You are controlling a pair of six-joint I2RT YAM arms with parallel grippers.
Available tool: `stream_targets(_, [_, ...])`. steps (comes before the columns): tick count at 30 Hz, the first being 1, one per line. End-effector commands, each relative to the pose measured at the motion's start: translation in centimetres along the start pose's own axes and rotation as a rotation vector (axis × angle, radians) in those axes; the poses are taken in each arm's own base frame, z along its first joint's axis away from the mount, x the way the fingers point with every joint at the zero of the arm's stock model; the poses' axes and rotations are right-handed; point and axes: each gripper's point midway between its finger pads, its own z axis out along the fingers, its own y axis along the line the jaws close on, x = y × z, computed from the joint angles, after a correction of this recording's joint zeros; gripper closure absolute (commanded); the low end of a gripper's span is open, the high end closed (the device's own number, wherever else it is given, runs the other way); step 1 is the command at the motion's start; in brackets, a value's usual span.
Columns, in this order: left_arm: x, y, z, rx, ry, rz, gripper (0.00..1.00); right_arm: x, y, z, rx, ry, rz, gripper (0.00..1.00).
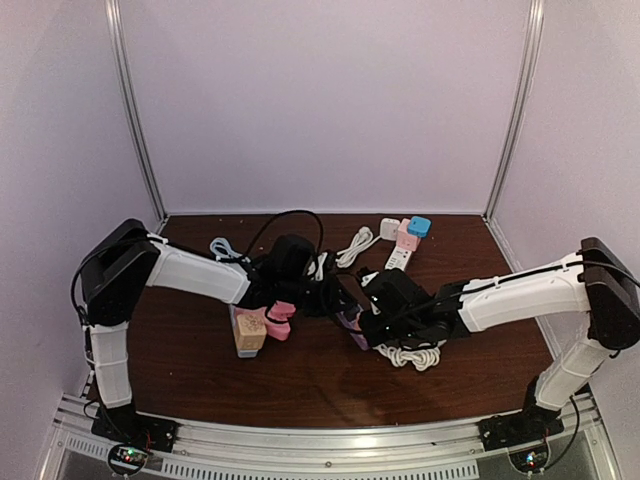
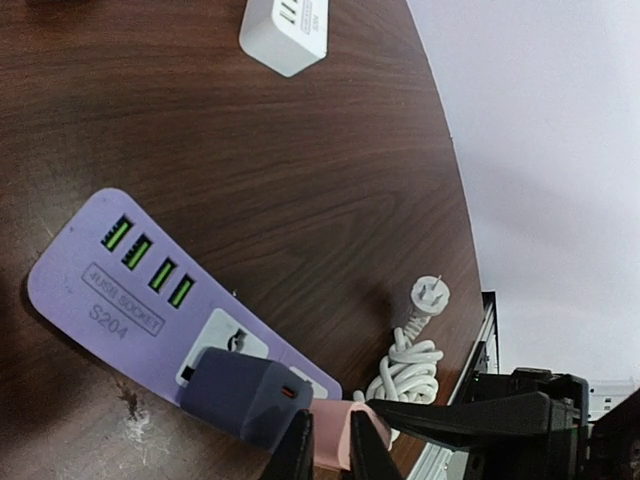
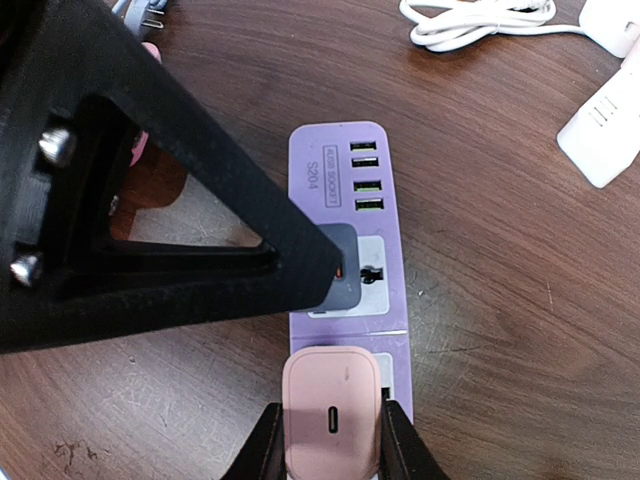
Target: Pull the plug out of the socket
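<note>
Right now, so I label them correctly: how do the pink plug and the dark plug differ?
The pink plug sits between the right fingers; the dark plug does not. The dark plug is next to the USB ports, the pink plug one socket further. Both are on the purple power strip.

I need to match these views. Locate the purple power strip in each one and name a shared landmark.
Top external: purple power strip, a sliver at mid-table, mostly hidden.
Left wrist: the strip lies lower left, USB ports toward the upper left.
Right wrist: the strip runs down the centre, pink plug at its bottom end.
Shared landmark: the white power strip.
</note>
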Motion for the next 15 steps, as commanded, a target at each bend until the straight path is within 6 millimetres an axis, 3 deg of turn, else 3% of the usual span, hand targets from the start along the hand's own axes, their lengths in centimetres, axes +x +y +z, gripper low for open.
stream_targets(1, [-0.6, 0.6, 0.3, 0.010, -0.020, 0.000, 0.89, 3.9, -0.2, 1.1, 0.026, 0.134, -0.026, 1.00])
stream_targets(15, [1.5, 5.9, 0.6, -0.206, 0.077, -0.038, 0.94, 2.3, -0.2, 1.0, 0.082, 0.136, -0.070, 1.00])
